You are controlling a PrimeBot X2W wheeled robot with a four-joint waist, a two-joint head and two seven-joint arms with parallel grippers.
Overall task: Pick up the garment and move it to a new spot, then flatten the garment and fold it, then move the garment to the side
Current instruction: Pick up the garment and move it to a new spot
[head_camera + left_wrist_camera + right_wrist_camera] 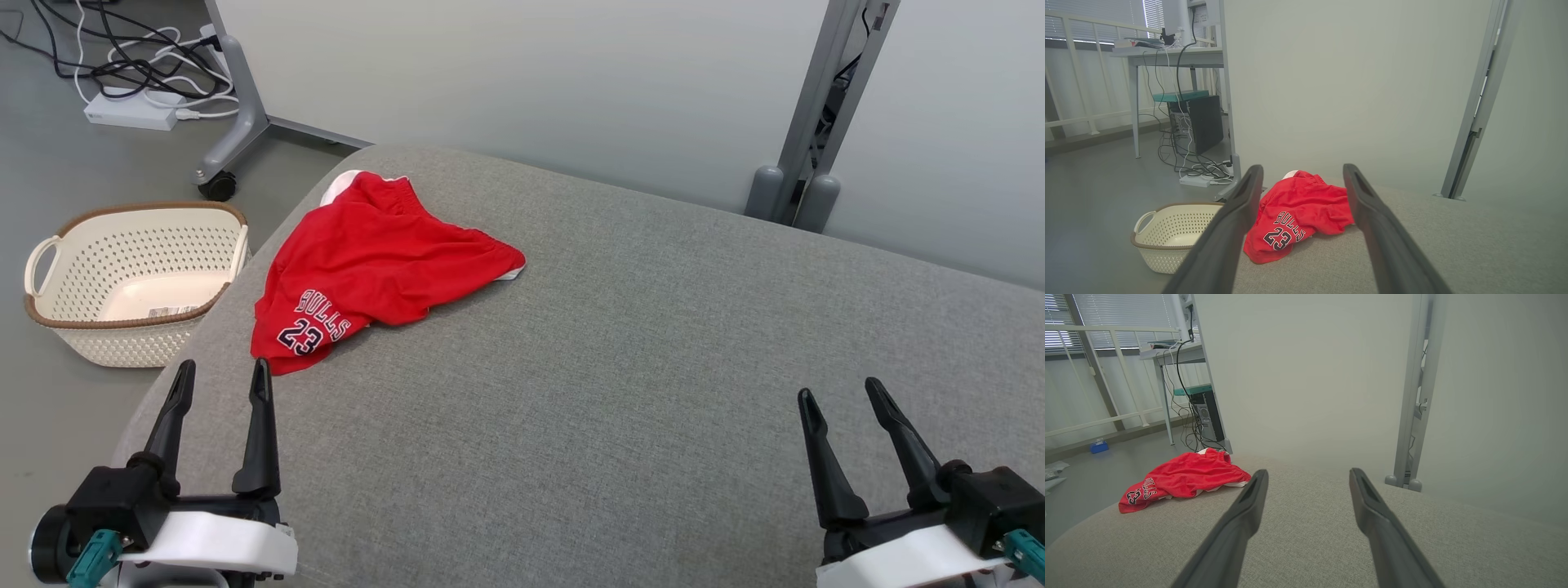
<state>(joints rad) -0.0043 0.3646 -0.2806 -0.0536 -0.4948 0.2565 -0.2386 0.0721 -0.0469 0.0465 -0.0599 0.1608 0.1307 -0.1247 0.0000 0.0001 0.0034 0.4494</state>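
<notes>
The left pincer [224, 363] and right pincer [838, 386] are held wide open and empty over the grey upholstered surface [653, 367]. Just beyond the left pincer, well apart from the right, the red garment [367, 261] is laid crumpled near the surface's left edge; "BULLS 23" and white trim are shown.

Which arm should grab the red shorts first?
Left, likely. The left end effector is open close to the red shorts; the right end effector, also open, is far across the grey cushion.
</notes>
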